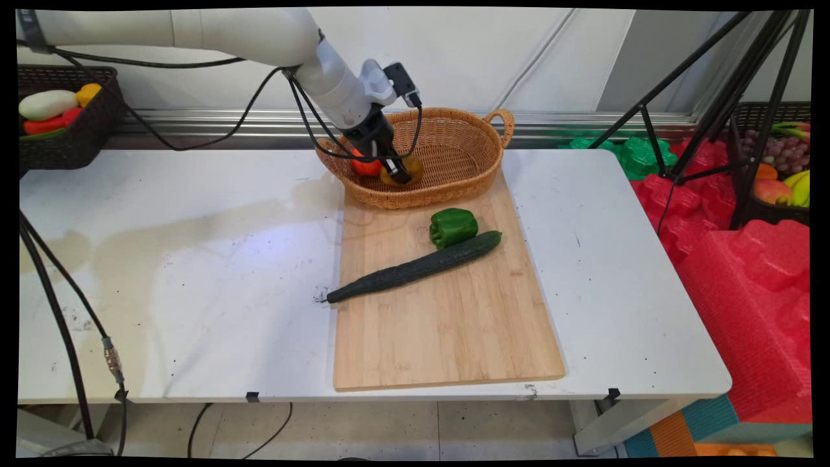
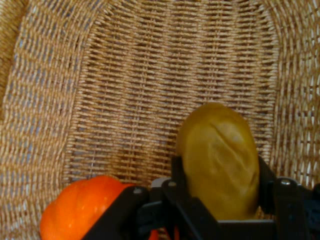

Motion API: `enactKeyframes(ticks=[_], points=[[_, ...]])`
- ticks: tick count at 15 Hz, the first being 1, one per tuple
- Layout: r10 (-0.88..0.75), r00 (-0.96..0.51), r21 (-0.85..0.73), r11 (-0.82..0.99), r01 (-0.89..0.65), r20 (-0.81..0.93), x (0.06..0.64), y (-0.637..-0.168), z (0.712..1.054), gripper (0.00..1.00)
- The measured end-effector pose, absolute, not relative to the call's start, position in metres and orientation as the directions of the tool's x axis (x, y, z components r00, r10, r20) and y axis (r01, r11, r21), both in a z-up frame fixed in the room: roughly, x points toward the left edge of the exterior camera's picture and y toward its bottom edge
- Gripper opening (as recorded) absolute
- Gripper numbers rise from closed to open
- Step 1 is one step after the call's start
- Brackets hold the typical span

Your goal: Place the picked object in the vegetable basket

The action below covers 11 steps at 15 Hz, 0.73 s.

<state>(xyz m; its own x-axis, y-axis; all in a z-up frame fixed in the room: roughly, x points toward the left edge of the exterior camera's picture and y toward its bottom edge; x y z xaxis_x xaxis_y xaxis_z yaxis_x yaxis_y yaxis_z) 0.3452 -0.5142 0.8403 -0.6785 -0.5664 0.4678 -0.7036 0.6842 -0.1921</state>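
Note:
My gripper (image 1: 397, 171) reaches down into the wicker basket (image 1: 454, 139) at the back of the table. Its fingers are shut on a yellow-brown potato-like piece (image 2: 220, 157), also seen in the main view as the yellow-brown piece (image 1: 408, 170). In the hand view the gripper (image 2: 217, 187) clasps it on both sides just above the basket's woven floor (image 2: 150, 85). An orange-red fruit (image 2: 82, 207) lies in the basket right beside the fingers, the same orange-red fruit (image 1: 365, 167) showing to the gripper's left in the main view.
A wooden cutting board (image 1: 447, 324) lies in front of the basket with a green bell pepper (image 1: 452, 227) and a long dark cucumber (image 1: 415, 267) on it. A dark basket of produce (image 1: 61, 117) stands at far left. A tripod (image 1: 713, 97) and red foam (image 1: 746, 259) are at right.

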Motion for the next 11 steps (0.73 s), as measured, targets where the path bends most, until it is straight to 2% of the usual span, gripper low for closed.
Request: enactKeyframes(ticks=[6,7,11], points=[[-0.569,-0.675,-0.177,0.688,-0.704,0.47,0.345,-0.521,0.829,0.0],[-0.569,-0.673,-0.174,0.688,-0.704,0.473,0.345,-0.521,0.827,1.0],[-0.561,-0.67,-0.176,0.689,-0.703,0.486,0.344,-0.52,0.829,1.0]])
